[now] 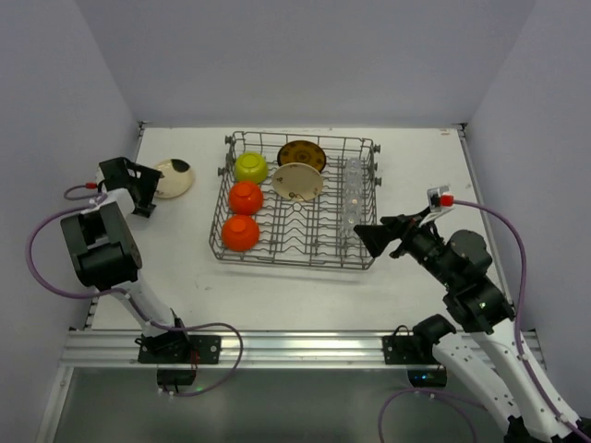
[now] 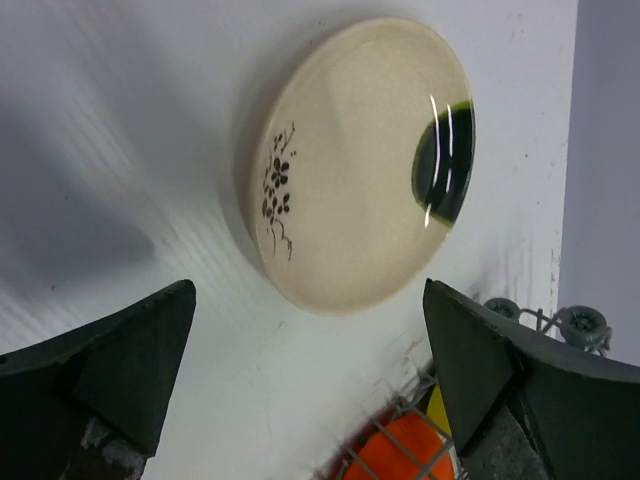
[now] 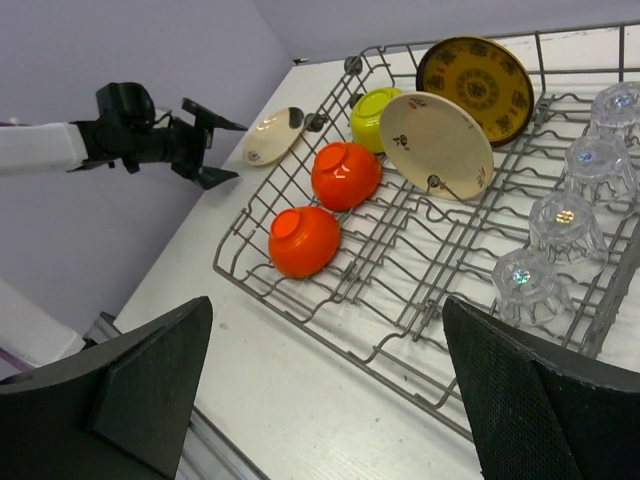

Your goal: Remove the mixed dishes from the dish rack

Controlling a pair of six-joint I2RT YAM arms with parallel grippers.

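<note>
The grey wire dish rack (image 1: 362, 261) stands mid-table. It holds a yellow-green bowl (image 1: 250, 166), two orange bowls (image 1: 245, 197) (image 1: 240, 233), a patterned plate (image 1: 301, 154), a cream-backed plate (image 1: 297, 182) and several clear glasses (image 1: 352, 198). Another plate (image 1: 172, 178) lies flat on the table left of the rack. My left gripper (image 1: 155, 192) is open just left of that plate (image 2: 360, 165), apart from it, with nothing between its fingers. My right gripper (image 1: 367, 240) is open and empty above the rack's near right corner (image 3: 330, 300), facing the bowls (image 3: 303, 241).
White walls close in the table on the left, back and right. An aluminium rail (image 1: 277, 346) runs along the near edge between the arm bases. The rack's left rim (image 2: 545, 318) and an orange bowl (image 2: 400, 455) lie well to the right of my left gripper.
</note>
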